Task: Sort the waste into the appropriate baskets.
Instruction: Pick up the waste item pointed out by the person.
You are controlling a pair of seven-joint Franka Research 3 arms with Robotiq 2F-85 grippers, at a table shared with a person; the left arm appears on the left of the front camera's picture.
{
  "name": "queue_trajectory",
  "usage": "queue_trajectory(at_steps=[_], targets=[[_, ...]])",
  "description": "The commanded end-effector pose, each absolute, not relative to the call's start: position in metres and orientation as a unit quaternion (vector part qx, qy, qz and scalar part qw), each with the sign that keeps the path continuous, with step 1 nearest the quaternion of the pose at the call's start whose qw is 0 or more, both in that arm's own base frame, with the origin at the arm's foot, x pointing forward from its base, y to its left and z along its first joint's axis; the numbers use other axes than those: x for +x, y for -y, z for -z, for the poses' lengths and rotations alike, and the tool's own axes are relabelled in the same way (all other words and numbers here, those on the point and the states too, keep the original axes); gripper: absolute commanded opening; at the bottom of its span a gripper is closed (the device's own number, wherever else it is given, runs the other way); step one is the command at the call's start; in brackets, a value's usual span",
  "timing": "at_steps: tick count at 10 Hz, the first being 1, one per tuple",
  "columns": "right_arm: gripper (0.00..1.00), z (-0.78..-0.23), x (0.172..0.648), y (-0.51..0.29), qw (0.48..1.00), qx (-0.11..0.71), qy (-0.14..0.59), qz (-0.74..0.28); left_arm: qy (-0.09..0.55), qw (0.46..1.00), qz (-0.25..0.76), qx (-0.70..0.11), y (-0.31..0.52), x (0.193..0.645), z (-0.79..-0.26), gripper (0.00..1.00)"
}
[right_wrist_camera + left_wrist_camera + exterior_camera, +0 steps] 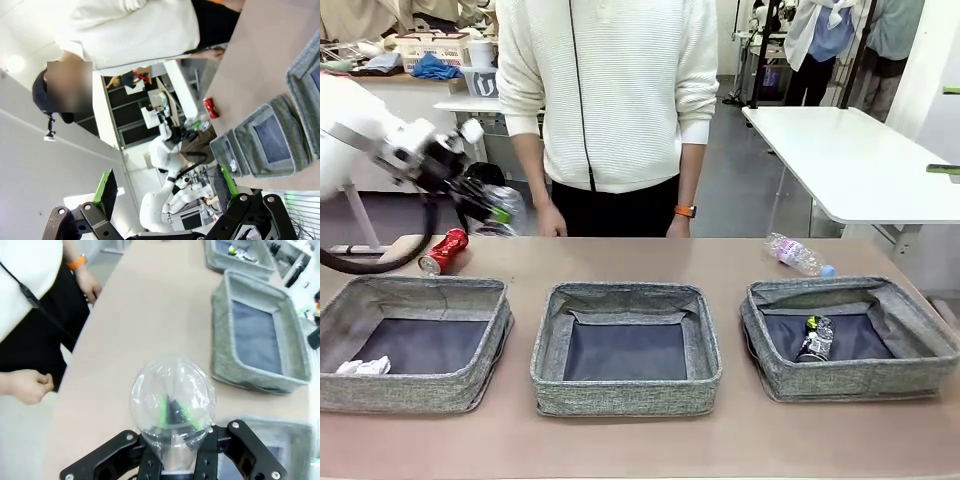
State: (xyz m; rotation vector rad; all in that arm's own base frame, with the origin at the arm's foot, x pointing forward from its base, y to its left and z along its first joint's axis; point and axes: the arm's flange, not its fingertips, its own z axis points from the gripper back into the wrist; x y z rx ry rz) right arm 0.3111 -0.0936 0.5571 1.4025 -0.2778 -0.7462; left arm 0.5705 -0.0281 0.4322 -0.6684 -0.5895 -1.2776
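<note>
1. Left wrist view: the left gripper (176, 416) is clamped on a clear, thin plastic cup (170, 382).
2. Front view: the cup is held above the table (650, 256), at 2 o'clock from a crushed red metal can (443, 250).
3. The right gripper (165, 176) is seen with jaws apart, empty.
4. Slippage is judged possible: the thin wall may buckle in transit.

Nothing legible is being shown; the print on the crushed red can (443, 251) is being left unreadable.

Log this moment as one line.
left gripper: shut on clear plastic cup | right gripper: open | crushed red can: on table
</note>
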Motion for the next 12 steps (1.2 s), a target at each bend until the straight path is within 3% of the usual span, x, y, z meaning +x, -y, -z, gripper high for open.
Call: queue_trajectory(at_steps=[1,2,3,5,6,10,11,12], targets=[[1.00,-0.558,0.314,0.093,0.688,0.636,0.133,0.323,0.205,0.744,0.545,-0.328,0.040,0.542,-0.495,0.00],[1.00,-0.558,0.314,0.093,0.688,0.636,0.133,0.323,0.192,0.777,0.510,-0.316,0.047,0.532,-0.530,0.00],[1.00,-0.558,0.314,0.093,0.688,0.636,0.133,0.323,0.139,0.803,0.479,-0.327,0.056,0.528,-0.559,0.00],[1.00,-0.558,0.314,0.093,0.688,0.636,0.133,0.323,0.113,0.806,0.483,-0.322,0.074,0.524,-0.575,0.00],[1.00,-0.558,0.314,0.093,0.688,0.636,0.133,0.323,0.157,0.804,0.482,-0.310,0.057,0.513,-0.567,0.00],[1.00,-0.558,0.314,0.093,0.688,0.636,0.133,0.323,0.157,0.804,0.482,-0.310,0.057,0.513,-0.567,0.00],[1.00,-0.558,0.314,0.093,0.688,0.636,0.133,0.323,0.146,0.809,0.478,-0.309,0.057,0.517,-0.570,0.05],[1.00,-0.558,0.314,0.093,0.688,0.636,0.133,0.323,0.151,0.843,0.435,-0.278,0.066,0.519,-0.562,0.05]])
